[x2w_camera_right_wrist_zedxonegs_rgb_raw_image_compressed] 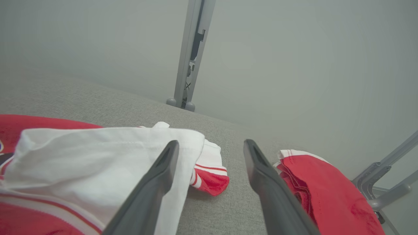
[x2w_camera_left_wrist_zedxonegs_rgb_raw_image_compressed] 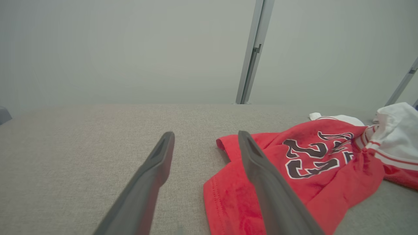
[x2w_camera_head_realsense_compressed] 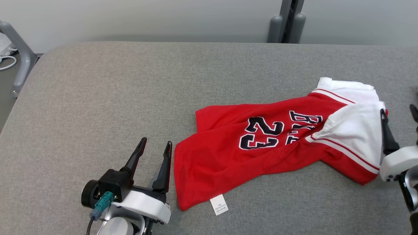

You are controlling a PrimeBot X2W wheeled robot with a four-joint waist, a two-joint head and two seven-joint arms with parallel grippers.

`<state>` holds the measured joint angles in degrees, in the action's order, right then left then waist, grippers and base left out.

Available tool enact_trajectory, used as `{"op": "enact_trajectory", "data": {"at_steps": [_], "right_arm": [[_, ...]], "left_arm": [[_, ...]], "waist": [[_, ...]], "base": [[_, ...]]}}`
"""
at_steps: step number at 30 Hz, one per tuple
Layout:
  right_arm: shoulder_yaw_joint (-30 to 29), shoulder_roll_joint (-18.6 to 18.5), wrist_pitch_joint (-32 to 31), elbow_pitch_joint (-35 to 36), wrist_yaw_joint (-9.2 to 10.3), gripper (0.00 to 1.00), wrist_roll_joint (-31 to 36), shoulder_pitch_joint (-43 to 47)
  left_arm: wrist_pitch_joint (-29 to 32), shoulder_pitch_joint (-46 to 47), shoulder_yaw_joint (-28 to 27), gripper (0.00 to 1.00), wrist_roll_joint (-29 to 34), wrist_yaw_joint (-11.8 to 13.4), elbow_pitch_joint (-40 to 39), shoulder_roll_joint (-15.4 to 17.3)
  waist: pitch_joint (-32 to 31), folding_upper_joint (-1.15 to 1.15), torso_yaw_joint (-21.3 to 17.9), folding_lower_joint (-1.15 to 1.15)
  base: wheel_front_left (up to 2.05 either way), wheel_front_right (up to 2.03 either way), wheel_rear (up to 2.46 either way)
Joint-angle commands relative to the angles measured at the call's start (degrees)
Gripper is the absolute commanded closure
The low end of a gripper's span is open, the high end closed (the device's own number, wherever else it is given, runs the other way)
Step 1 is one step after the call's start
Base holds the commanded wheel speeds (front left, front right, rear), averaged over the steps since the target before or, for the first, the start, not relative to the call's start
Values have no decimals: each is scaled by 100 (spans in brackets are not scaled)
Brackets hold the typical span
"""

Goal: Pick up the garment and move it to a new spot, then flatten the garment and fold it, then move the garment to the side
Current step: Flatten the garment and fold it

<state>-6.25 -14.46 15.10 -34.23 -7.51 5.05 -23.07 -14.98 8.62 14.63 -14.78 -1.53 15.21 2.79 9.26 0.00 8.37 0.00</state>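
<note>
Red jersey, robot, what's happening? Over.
Left gripper open beside hem. Right gripper open at white sleeve. Red jersey crumpled, unheld. Another red cloth nearby.

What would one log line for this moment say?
garment: red jersey crumpled on grey table | left end effector: open, beside jersey | right end effector: open, at white sleeve

Garment (x2w_camera_head_realsense_compressed: 261, 143) on the desk (x2w_camera_head_realsense_compressed: 114, 98), right of centre, running near-left to far-right. Left gripper (x2w_camera_head_realsense_compressed: 156, 141) sits just beside its near-left hem, on the left. Right gripper (x2w_camera_head_realsense_compressed: 397, 109) is at the garment's right end, one finger at its edge. Label (x2w_camera_head_realsense_compressed: 218, 204) sticks out at the near hem. Second cloth (x2w_camera_right_wrist_zedxonegs_rgb_raw_image_compressed: 313, 186) lies right of the right gripper. Post (x2w_camera_head_realsense_compressed: 287, 23) stands behind the desk.
</note>
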Motion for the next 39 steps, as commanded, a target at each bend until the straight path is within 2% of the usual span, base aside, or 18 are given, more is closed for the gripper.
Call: {"op": "enact_trajectory", "data": {"at_steps": [1, 9, 12, 17, 18, 22, 28, 32, 34, 39], "right_arm": [[-71, -26, 13, 58, 3, 0, -31, -71], [-360, 160, 10, 369, 4, 0, -542, 54], [-298, 253, 10, 416, 3, 0, -949, 165], [-50, 240, -4, 184, 3, 0, -2006, 222], [-50, 240, -4, 184, 3, 0, -2006, 222], [252, 58, -280, -105, 2, 0, -2927, 1], [841, -351, -664, -371, 2, 0, -3780, -389], [1162, -630, -863, -668, 2, 0, -4042, -608], [1481, -845, -946, -832, 2, 0, -3850, -701], [1913, -1002, -979, -1077, 3, 0, -3982, -911]], "left_arm": [[-15, 98, -12, 0, 15, -17, 6, 24], [-15, 110, -20, 0, 15, -15, 22, 25], [-15, 101, -17, 0, 13, -22, 13, 24], [-15, 137, -3, 0, 39, -39, -11, 24], [-15, 137, -3, 0, 39, -39, -11, 24], [-15, 202, 21, 0, 64, -69, -10, 24], [-15, 286, 81, 0, 82, -89, 24, 23], [-15, 320, 122, 0, 74, -80, 42, 22], [-15, 351, 136, 0, 60, -68, 35, 23], [-15, 366, 152, 0, 48, -43, 3, 22]], "waist": [[-3, 0, -10, 0], [-11, 0, -82, 0], [-8, 0, -119, 0], [51, 0, -134, 0], [51, 0, -134, 0], [175, 0, -71, 0], [309, 0, 71, 0], [366, 0, 173, 0], [395, 0, 220, 0], [475, 0, 271, 0]], "base": [[0, 0, 0], [0, 0, 0], [0, 0, 0], [0, 0, 0], [0, 0, 0], [0, 0, 0], [0, 0, 0], [0, 0, 0], [0, 0, 0], [0, 0, 0]]}}
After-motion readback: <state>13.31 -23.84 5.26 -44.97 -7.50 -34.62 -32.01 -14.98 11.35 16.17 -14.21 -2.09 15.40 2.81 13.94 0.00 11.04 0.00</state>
